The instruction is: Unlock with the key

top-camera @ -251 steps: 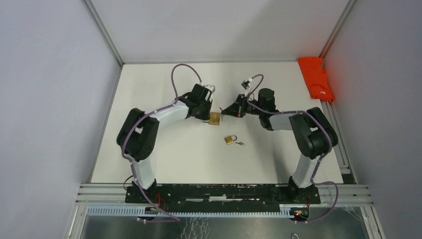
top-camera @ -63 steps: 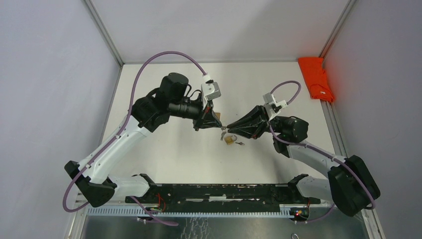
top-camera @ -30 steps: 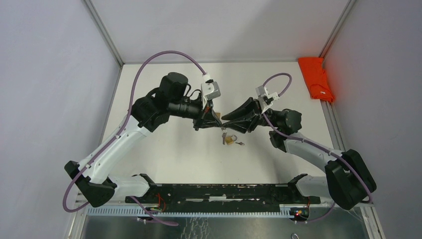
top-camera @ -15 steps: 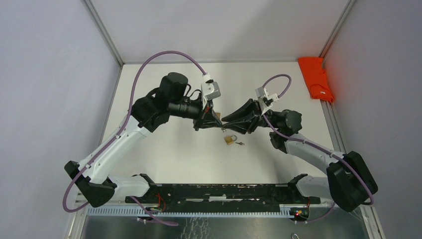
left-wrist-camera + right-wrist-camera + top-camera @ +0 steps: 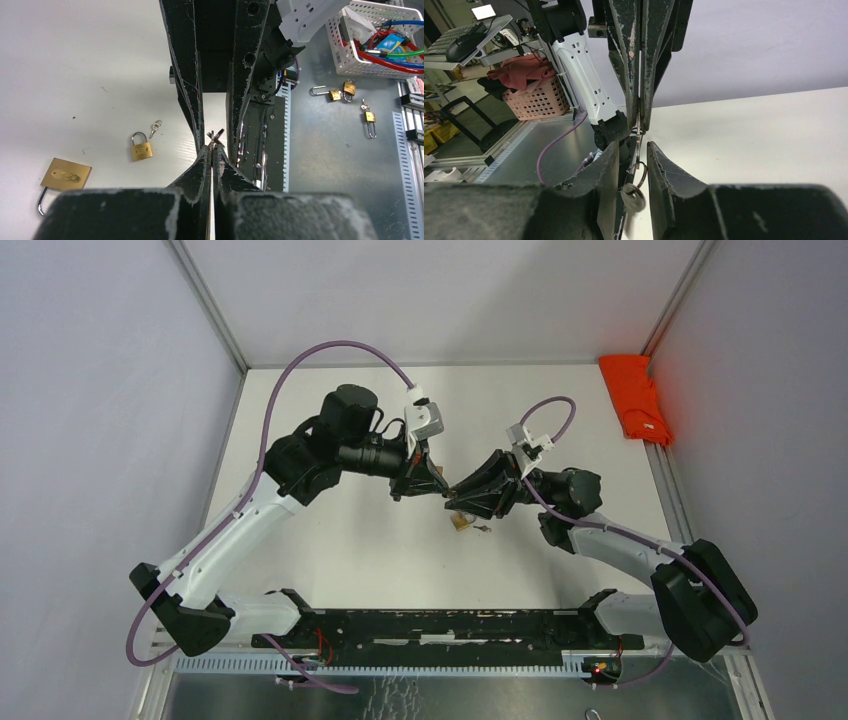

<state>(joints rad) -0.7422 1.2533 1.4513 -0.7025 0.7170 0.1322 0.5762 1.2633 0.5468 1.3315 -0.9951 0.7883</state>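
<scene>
1. Passing the keys (image 5: 634, 194) from arm to arm in mid-air, by my reading. No lock is being turned yet.
2. Left gripper (image 5: 212, 150): jaws pinched shut on the top end of the keys. The ring and one key dangle below.
3. Right gripper (image 5: 633, 146): jaws parted, straddling the dangling key, with no visible touch.
4. The large padlock (image 5: 65, 173) lies flat on the table (image 5: 75, 75) under the grippers and is partly hidden in the top view. The small padlock (image 5: 461, 523) lies just nearer, its own key beside it.
5. Next, you likely close the right jaws on the key head before the left lets go. Grip it square, or the blade won't meet the keyhole.
</scene>
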